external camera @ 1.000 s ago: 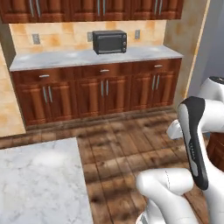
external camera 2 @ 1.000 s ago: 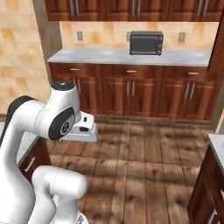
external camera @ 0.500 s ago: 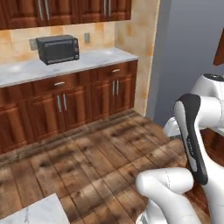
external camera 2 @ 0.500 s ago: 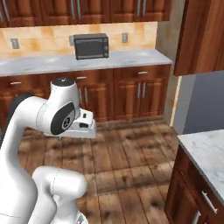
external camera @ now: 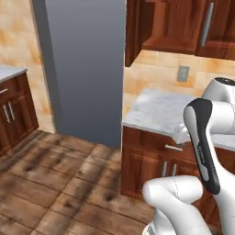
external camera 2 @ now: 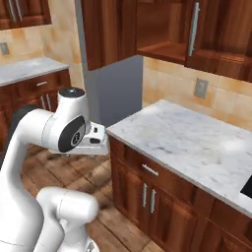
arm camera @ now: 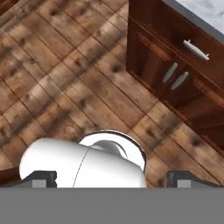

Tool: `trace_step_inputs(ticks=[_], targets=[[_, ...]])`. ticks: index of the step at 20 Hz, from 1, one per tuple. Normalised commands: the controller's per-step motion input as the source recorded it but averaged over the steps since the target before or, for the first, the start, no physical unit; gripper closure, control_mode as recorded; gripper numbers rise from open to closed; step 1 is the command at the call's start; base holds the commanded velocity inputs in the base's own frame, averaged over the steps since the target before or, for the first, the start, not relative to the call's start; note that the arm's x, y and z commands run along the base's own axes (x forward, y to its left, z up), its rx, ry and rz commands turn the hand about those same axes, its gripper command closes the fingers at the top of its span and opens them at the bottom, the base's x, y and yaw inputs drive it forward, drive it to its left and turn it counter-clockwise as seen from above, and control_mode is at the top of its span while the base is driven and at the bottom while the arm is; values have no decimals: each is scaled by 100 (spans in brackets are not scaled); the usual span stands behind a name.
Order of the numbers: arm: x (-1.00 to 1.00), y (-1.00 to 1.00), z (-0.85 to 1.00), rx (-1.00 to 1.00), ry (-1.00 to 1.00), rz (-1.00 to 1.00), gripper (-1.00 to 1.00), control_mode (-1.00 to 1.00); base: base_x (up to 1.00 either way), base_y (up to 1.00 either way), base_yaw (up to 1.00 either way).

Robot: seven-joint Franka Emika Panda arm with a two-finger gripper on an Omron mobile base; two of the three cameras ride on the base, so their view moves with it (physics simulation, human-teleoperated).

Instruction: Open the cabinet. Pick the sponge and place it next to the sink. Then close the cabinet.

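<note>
The cabinet (external camera 2: 167, 29) hangs on the wall above a marble counter (external camera 2: 187, 140), and its dark reddish-brown left door is open, the right one shut. A long grey bar handle (external camera 2: 193, 29) runs down one door. From the other side the same cabinet (external camera: 172, 23) shows at the upper right with its handle (external camera: 207, 23). My gripper (arm camera: 111, 179) is open with nothing between its fingertips (arm camera: 41, 177). It points down at the wooden floor (arm camera: 65, 65), well below the cabinet and apart from it. The sponge and the sink are out of view.
A tall grey fridge panel (external camera: 82, 69) stands left of the counter. Lower wooden doors and a drawer (arm camera: 192, 50) sit under the marble top. A dark flat patch (external camera 2: 247, 187) cuts the counter's right edge. Another counter run (external camera 2: 29, 69) lies far left.
The whole picture has swung: the base turned, so the microwave counter slid off to the left and the fridge, a new counter and wall cabinet came in. The arm's folded pose is unchanged.
</note>
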Motion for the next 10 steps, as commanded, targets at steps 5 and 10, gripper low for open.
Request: trace_step_inputs(ticks=[5,10], targets=[[0,0,0,0,0,0,-100,100,73,0,-70],[0,0,0,0,0,0,-100,100,100,0,-16]])
